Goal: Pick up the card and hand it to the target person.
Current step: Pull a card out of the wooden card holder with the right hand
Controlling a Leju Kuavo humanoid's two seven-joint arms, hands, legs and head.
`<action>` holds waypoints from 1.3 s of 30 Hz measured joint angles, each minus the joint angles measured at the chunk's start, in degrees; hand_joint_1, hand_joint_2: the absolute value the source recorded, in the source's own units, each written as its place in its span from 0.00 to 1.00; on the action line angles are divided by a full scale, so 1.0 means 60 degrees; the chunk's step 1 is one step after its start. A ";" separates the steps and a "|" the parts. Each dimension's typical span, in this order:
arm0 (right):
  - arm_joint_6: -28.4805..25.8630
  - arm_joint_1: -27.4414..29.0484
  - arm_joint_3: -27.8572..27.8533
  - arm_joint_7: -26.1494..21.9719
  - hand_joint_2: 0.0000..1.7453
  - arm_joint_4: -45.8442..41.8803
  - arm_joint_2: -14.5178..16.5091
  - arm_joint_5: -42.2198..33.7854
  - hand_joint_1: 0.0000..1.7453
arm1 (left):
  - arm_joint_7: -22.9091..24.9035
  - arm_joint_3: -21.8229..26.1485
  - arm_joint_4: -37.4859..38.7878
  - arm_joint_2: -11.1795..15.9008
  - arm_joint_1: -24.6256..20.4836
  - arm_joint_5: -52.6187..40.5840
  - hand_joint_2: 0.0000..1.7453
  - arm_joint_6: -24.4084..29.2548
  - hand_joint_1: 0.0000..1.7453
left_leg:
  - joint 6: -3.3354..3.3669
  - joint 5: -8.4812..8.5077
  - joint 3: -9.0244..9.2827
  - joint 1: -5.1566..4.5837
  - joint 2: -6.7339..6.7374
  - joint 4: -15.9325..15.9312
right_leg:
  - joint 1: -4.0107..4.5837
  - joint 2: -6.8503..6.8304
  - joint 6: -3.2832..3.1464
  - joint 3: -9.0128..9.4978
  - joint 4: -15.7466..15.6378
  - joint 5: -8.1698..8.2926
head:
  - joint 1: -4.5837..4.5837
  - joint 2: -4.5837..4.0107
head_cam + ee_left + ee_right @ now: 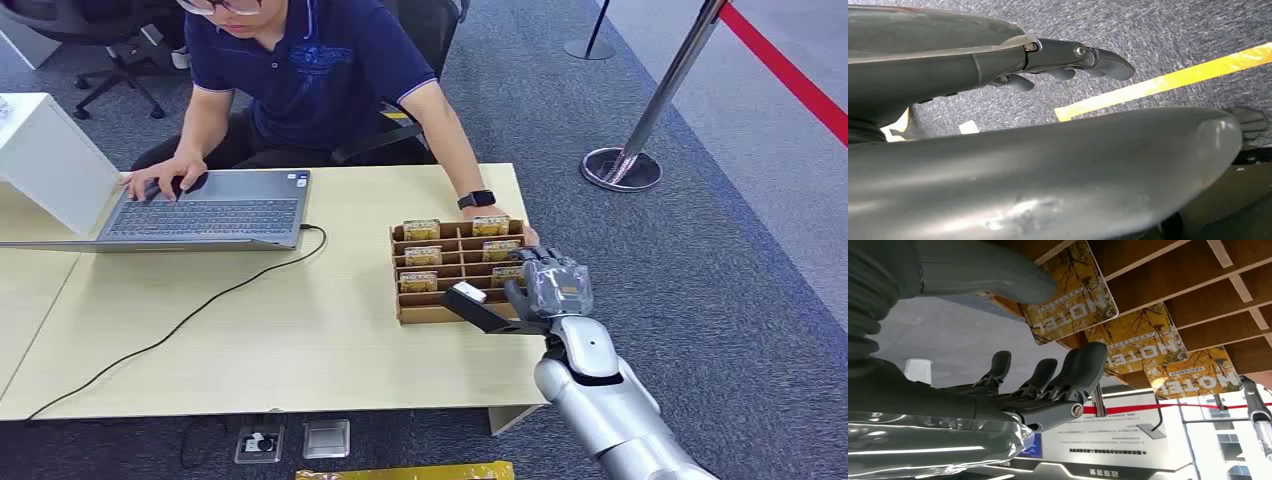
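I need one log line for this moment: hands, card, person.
right hand: open at card holder, thumb near closest card, none gripped | left hand: hanging, holds nothing | person: seated, typing on laptop

Yellow hotel cards [1072,295] upright in wooden slotted tray [425,312], both columns.

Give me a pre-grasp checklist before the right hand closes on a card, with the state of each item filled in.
1. Right hand at the card rack: ok, at its right edge.
2. Fingers apart, nothing held: ok; thumb and fingers spread on either side of the nearest card.
3. Contact with that card: cannot tell.
4. Cards upright in their slots: ok.
5. Person's hand clear of the rack: not ok, it rests at the far right corner.
6. Left hand free: ok, hanging over the floor, holding nothing.
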 joint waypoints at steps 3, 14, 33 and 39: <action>0.0063 -0.0009 -0.0001 0.0002 1.00 0.0007 -0.0006 -0.0002 0.77 | 0.0004 0.0000 0.0000 0.0000 -0.0001 0.0000 0.00 0.0008 0.00 | 0.0000 0.0000 0.0000 0.0000 0.0000 0.0000 | 0.0000 0.0000 0.0000 0.0000 0.0000 0.0000 | 0.0005 0.0001; 0.0209 -0.0091 0.0000 0.0121 1.00 0.0063 -0.0043 0.0009 1.00 | 0.0039 0.0000 0.0000 0.0002 -0.0007 0.0000 0.00 0.0038 0.00 | 0.0000 0.0000 0.0006 0.0000 0.0000 0.0000 | 0.0000 0.0000 0.0000 0.0005 0.0000 0.0000 | 0.0004 0.0001; 0.0171 -0.0107 -0.0003 0.0313 1.00 0.0082 -0.0176 -0.0144 1.00 | -0.0060 -0.0003 0.0000 0.0015 -0.0006 -0.0024 0.00 0.0052 0.00 | 0.0000 0.0001 0.0010 0.0000 0.0000 0.0002 | 0.0000 0.0001 0.0000 0.0007 0.0000 0.0000 | 0.0003 0.0000; -0.0528 0.0102 -0.0133 0.0256 1.00 -0.0069 -0.0199 -0.0254 1.00 | -0.0060 -0.0015 0.0000 0.0028 -0.0009 -0.0085 0.00 0.0038 0.00 | 0.0000 0.0000 0.0003 0.0000 -0.0001 0.0004 | 0.0000 0.0000 0.0000 0.0003 0.0000 0.0000 | 0.0006 0.0000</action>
